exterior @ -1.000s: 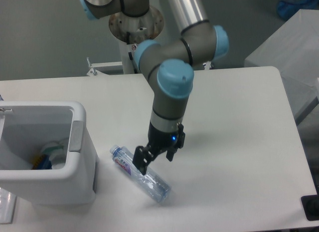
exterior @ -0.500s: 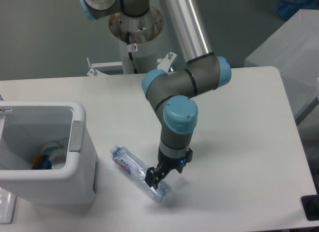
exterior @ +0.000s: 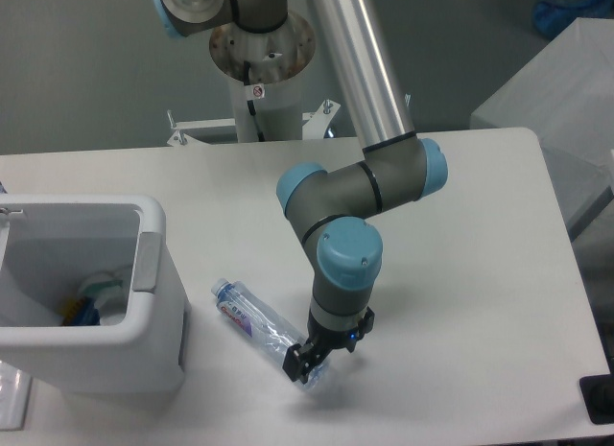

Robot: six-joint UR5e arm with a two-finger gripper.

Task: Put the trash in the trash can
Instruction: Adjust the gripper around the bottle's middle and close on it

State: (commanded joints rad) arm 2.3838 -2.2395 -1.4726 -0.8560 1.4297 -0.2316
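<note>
Bottle (exterior: 257, 329) first: the crushed clear water bottle with its blue-red label lies flat on the white table (exterior: 460, 273), slanting from its cap end near the trash can down toward the front edge, where its base end sits under the arm's tool. The gripper (exterior: 305, 361) is down at that base end, its dark fingers on either side of the clear plastic and still open, not holding it. The bottle rests on the table surface along its length. Just beside its cap end, to the left, stands the trash can (exterior: 153, 312), a boxy white bin with a thick rim and a grey tab (exterior: 147, 262) on the side facing the bottle; inside it some blue and pale items show, too unclear to name. The arm (exterior: 350, 225) bends over the table centre from its pedestal (exterior: 261, 72) behind the far edge.
</note>
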